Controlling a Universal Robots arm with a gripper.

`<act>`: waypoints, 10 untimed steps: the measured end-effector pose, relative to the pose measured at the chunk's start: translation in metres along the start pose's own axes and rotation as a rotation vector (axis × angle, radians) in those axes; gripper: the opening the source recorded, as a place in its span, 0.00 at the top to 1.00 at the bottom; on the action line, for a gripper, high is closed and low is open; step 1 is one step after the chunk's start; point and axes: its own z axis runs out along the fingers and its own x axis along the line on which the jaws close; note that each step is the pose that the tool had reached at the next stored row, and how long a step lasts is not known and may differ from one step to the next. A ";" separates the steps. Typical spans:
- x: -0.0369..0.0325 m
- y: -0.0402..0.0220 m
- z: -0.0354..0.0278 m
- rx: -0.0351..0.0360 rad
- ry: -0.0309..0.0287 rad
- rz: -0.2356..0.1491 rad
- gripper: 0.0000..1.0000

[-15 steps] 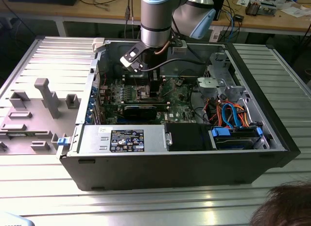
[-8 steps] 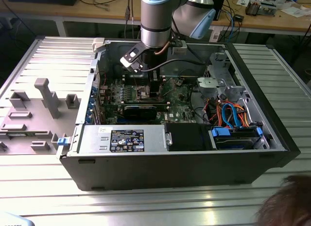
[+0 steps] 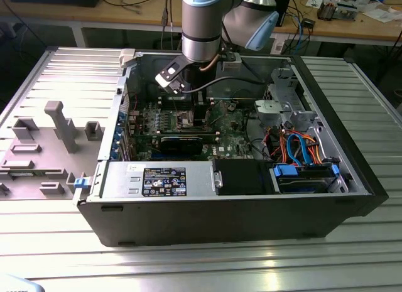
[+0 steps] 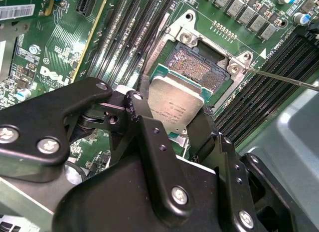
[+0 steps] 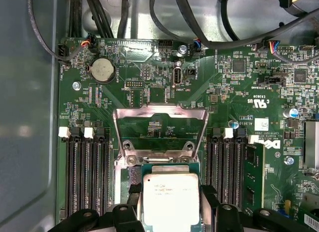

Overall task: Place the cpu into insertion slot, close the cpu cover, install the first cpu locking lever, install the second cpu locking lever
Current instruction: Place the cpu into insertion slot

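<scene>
My gripper (image 4: 172, 114) is clamped on the cpu (image 4: 175, 103), one finger on each of two opposite edges, with the silvery top facing the camera. The chip sits at the near edge of the insertion slot (image 4: 198, 68), overlapping its rim, though I can't tell whether they touch. Most of the slot's dark pin field lies bare. The cpu cover (image 5: 159, 111) stands flipped open beyond it, and a thin lever (image 4: 284, 78) juts out beside the socket. Around them is the green board (image 5: 149, 87), inside the open case (image 3: 251, 210).

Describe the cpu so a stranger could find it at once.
Inside the open case, over the green board, find the black pincer. Between its fingers is the cpu, a flat square; its silvery top sets it apart from the dark socket close by.
</scene>
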 end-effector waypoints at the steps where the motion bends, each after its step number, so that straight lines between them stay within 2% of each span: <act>1: 0.0001 -0.0004 0.0001 0.0000 0.0000 0.000 0.45; 5: 0.0009 -0.0040 0.0013 0.0000 0.0000 0.000 0.45; 10: 0.0040 -0.0048 0.0024 0.0000 0.0001 0.000 0.45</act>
